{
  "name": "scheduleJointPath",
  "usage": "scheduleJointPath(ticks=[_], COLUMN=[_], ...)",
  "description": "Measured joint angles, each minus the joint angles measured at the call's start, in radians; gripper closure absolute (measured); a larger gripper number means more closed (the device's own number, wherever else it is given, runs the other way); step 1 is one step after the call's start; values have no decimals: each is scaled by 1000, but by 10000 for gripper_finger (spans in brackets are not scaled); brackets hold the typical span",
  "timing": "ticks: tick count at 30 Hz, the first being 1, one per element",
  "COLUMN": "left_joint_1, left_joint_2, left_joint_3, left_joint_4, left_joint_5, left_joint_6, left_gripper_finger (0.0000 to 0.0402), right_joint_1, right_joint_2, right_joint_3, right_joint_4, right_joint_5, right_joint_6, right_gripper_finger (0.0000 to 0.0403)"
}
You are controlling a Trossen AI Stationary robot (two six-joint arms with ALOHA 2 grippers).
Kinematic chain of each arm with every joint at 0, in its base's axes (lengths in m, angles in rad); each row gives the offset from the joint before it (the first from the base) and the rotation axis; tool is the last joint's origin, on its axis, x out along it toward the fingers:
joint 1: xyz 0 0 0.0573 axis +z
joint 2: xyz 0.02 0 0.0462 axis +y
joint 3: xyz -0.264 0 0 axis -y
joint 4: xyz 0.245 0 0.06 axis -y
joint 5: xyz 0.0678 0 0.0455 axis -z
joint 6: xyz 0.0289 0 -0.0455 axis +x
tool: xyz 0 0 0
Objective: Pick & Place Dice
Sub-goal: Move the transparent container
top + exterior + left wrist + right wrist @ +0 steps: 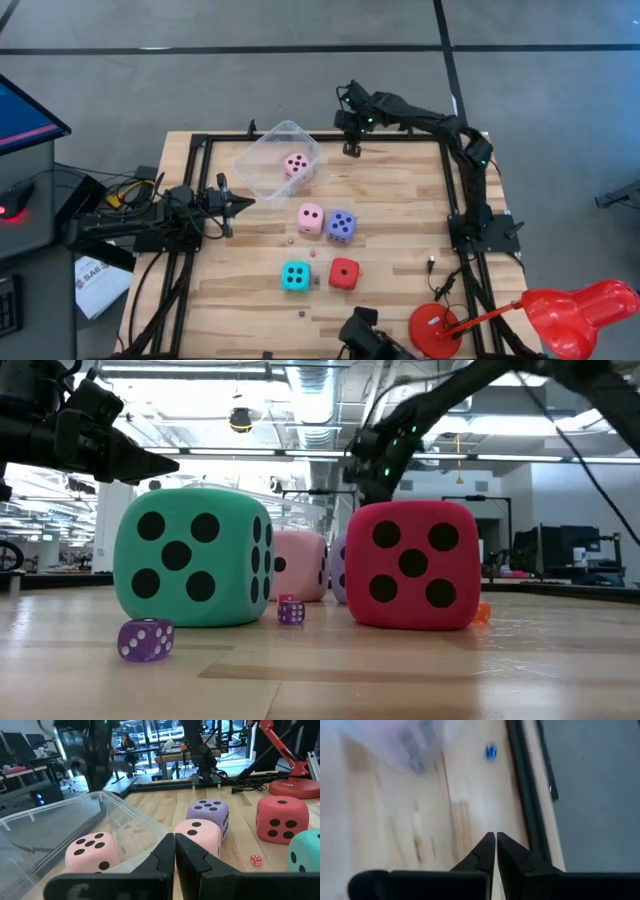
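Hovering over the far edge of the table (400, 215), the right hand (352, 150) has its fingers pressed together, holding nothing. Just beside it on the boards sits the clear tub (262, 160), with one pale pink die (296, 164) inside, five pips up. Farther from that hand, toward the table's middle, the second pink die (311, 217) and the violet-blue die (342, 226) stand side by side; beyond them the cyan die (295, 277) and the red die (344, 273), slightly apart.

Left hand (243, 203) waits at the left edge, fingers also pinched shut and empty, its tips pointing toward the tub and the pink pair.

Surface: pale wood planks in a black metal frame. A few tiny dice lie scattered, one translucent purple (146, 640) in front of the cyan die. Red lamp (560, 312) at the near right corner.

Room: grey floor, ceiling pipes and strip lights, desks with monitors beyond.
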Motion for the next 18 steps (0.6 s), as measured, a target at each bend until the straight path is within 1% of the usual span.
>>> scheduleJointPath(ticks=[5, 7, 13, 16, 18], left_joint_1=[0, 0, 0, 0, 0], left_joint_2=[0, 0, 0, 0, 0], left_joint_3=[0, 0, 0, 0, 0], left_joint_4=[0, 0, 0, 0, 0], left_joint_5=[0, 0, 0, 0, 0], left_joint_6=[0, 0, 0, 0, 0], left_gripper_finger=[399, 399, 399, 399, 399], right_joint_1=[-10, -6, 41, 72, 96], right_joint_2=[-84, -114, -207, -266, -305], right_joint_3=[-68, -113, -280, -372, -434], right_joint_4=[51, 90, 270, 369, 434], right_joint_5=[-160, -196, -203, -192, -167], right_joint_6=[74, 100, 189, 230, 269], right_gripper_finger=[388, 388, 388, 388, 388])
